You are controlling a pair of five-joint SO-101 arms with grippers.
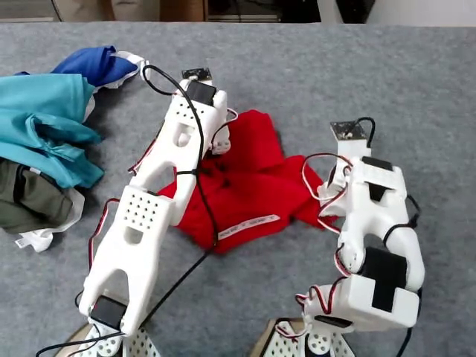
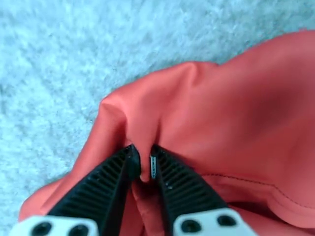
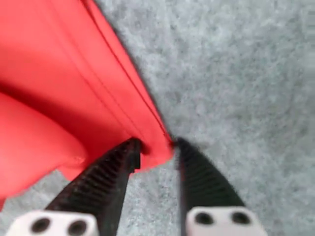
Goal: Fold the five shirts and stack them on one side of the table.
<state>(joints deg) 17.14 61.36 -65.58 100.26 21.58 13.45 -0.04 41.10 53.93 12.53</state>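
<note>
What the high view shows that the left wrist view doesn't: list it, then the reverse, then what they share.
High view adds: the left arm and right arm, plus a heap at the picture's left with a blue shirt, a teal shirt, an olive shirt and a white garment. Left wrist view adds: the left gripper pinched on a raised fold of cloth, and a stitched seam. Both: the red shirt on the grey table.

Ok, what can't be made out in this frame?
1. High view: the white left arm covers part of the crumpled red fabric shirt.
2. High view: the heap of blue, teal, olive and white shirts overlaps and runs off the edge; its count is unclear.
3. Wrist views: frame edges crop the red shirt's outline.
</note>
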